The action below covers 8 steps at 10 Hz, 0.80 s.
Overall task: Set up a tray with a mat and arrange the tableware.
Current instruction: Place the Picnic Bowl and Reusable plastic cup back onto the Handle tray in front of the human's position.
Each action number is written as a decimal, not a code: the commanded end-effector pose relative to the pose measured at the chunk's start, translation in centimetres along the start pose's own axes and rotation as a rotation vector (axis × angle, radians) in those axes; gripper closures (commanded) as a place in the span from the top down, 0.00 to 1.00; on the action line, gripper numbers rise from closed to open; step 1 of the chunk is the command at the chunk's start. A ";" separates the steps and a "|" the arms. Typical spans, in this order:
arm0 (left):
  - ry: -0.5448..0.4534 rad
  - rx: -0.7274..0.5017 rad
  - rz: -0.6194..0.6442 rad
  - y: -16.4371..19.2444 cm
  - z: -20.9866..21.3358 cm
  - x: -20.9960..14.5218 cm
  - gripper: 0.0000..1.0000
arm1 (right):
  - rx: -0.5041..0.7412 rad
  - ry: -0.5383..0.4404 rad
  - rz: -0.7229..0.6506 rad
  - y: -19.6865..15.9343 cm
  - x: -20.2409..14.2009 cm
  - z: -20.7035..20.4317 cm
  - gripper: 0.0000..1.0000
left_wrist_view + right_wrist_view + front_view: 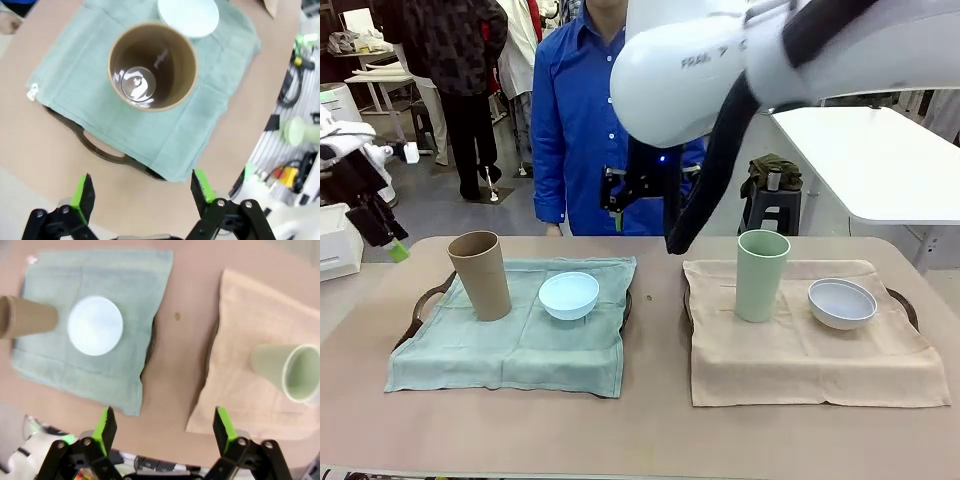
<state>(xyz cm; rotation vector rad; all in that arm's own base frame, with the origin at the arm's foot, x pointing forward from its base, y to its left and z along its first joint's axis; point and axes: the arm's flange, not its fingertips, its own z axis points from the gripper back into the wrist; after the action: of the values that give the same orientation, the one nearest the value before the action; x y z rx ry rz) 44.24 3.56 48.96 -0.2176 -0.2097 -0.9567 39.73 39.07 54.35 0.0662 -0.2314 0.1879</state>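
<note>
The right arm is a glossy white rounded casing bearing grey lettering (partly readable, "FRA"), with a thick black cable sleeve hanging from it. Each wrist view shows a black two-finger gripper, left and right, with bright green pads and silver screws at the linkage joints. The person wears a blue button-up shirt.

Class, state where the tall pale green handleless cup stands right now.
In the front view, the tall pale green handleless cup stands upright on the beige cloth mat at the right, just left of the whitish round bowl.
</note>
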 end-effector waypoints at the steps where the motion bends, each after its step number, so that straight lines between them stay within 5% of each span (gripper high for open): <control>1: 0.056 0.064 0.118 -3.1 1.5 2.1 1.00 | -0.057 -0.043 -0.044 -0.8 -2.4 2.2 1.00; 5: 0.040 0.126 0.324 -6.3 5.1 6.2 1.00 | -0.064 0.000 -0.110 -1.3 -4.7 5.6 1.00; 6: 0.017 0.127 0.227 -5.8 4.0 4.9 1.00 | -0.050 0.016 -0.099 -1.5 -4.4 5.0 1.00; 8: 0.017 0.127 0.227 -5.8 4.0 4.9 1.00 | -0.072 -0.015 -0.074 -1.0 -4.0 6.1 1.00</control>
<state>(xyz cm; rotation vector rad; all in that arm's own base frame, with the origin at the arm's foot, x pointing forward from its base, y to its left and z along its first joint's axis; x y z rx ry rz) 41.89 -2.87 55.12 -0.1262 -0.2187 -0.6864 34.75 36.83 59.31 0.0049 -0.2425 0.0985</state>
